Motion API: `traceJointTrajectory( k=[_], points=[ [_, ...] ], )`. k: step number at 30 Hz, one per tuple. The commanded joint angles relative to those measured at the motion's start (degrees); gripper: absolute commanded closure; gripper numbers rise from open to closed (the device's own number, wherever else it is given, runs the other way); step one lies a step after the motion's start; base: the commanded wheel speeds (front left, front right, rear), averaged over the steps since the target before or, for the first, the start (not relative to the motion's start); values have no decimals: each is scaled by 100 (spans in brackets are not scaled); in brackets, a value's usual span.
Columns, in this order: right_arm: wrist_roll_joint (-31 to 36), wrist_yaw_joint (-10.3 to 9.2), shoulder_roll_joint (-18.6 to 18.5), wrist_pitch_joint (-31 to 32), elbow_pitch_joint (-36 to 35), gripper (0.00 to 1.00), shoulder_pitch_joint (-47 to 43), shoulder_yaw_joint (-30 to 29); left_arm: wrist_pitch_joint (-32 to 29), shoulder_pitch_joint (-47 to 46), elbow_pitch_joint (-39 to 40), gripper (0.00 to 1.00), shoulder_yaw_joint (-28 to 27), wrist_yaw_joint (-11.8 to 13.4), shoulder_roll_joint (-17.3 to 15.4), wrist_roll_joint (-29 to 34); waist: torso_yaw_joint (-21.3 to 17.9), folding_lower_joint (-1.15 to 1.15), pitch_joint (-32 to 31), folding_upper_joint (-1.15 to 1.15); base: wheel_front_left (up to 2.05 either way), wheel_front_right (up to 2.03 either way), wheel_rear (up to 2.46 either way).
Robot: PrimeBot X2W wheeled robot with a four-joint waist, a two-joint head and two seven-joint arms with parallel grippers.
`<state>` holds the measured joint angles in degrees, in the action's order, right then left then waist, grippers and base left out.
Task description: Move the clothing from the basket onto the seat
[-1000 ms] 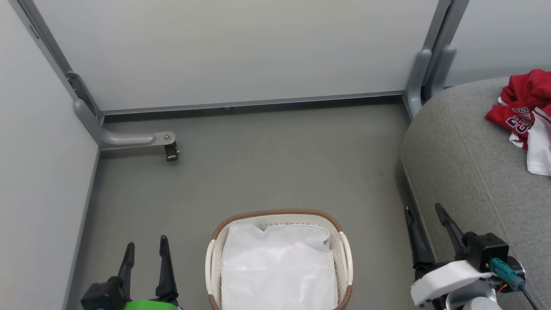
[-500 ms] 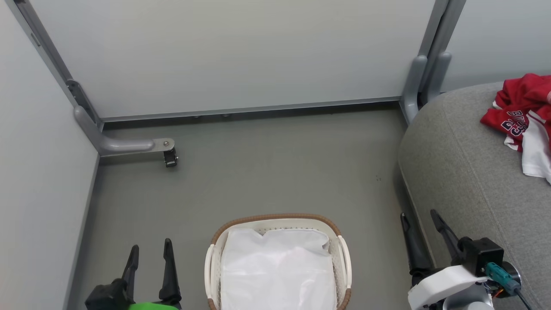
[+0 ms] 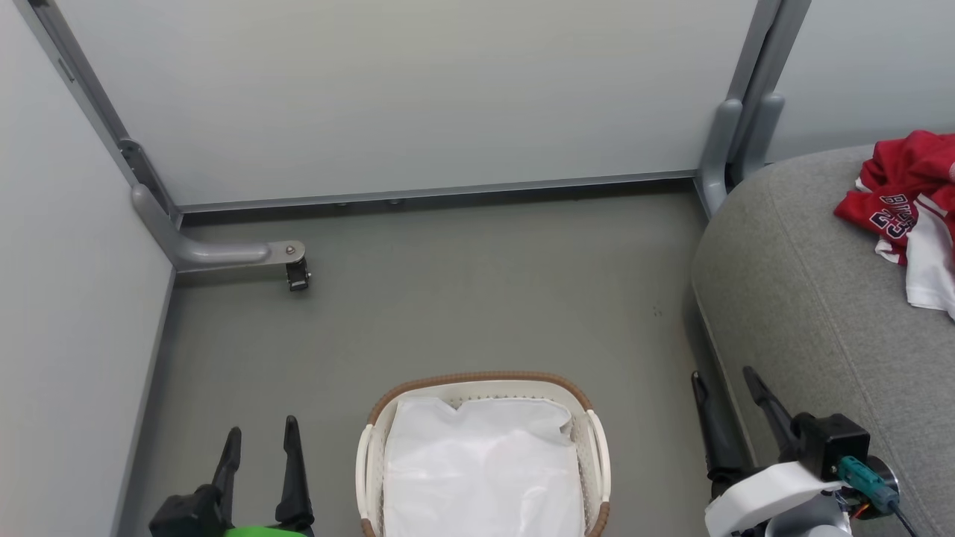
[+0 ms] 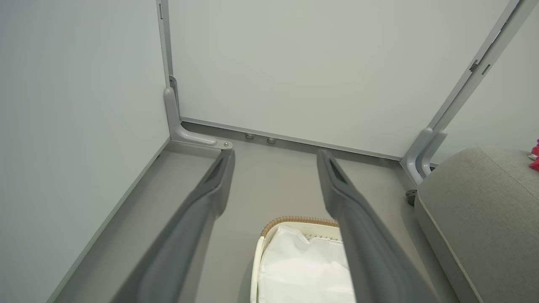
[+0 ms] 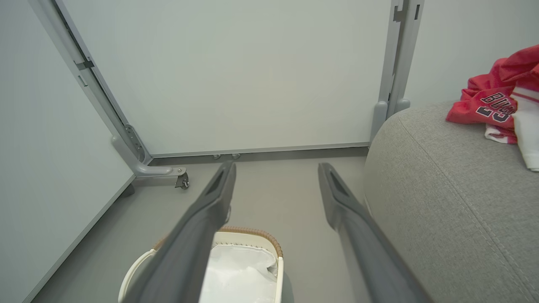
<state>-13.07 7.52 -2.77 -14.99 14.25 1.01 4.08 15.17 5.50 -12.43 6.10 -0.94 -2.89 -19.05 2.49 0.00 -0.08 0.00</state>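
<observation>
Clothing (image 3: 906, 201) lies on seat (image 3: 813, 298); basket (image 3: 595, 447) — white sheet (image 3: 481, 470)

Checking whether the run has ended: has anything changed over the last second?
Only the head camera shifted: the whole view slid slightly down. Nothing was grasped or released. The left gripper and right gripper stay open and empty, the clothing on the seat, the sheet in the basket.
</observation>
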Motion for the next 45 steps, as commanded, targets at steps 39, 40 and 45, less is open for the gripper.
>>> traceJointTrajectory(
  k=[39, 40, 45],
  points=[
    [-3295, -2, -73, 793, 81, 100, 175, -314, -858, -503, -176, 100, -487, -272, -20, -2989, -68, 0, 5, 0, 0, 0, 0],
    [-3364, -2, -74, 808, 78, 100, 178, -322, -874, -512, -175, 100, -499, -276, -20, -3051, -70, 0, 5, 0, 0, 0, 0],
    [-3745, -2, -82, 908, 68, 100, 210, -368, -976, -571, -172, 100, -558, -309, -23, -3401, -80, 0, 6, 0, 0, 0, 0]
  ],
)
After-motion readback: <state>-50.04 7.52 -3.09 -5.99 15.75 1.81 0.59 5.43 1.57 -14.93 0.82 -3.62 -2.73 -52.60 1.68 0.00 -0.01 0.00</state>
